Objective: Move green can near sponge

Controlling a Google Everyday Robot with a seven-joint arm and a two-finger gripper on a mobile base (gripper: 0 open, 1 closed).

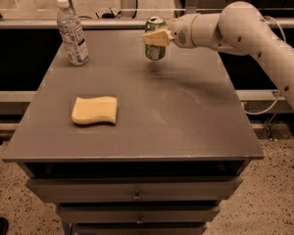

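Observation:
The green can (155,50) with its silver top is held upright just above the far middle of the grey table (186,111). My gripper (156,37) reaches in from the right and is shut on the can, its pale fingers (157,37) across the can's middle. The pale-yellow sponge (94,110) lies flat on the left part of the table, well to the near left of the can.
A clear plastic water bottle (72,32) stands at the far left corner of the table. My white arm (245,31) spans the far right side. Drawers (137,195) sit under the table's front edge. A rail runs behind the table.

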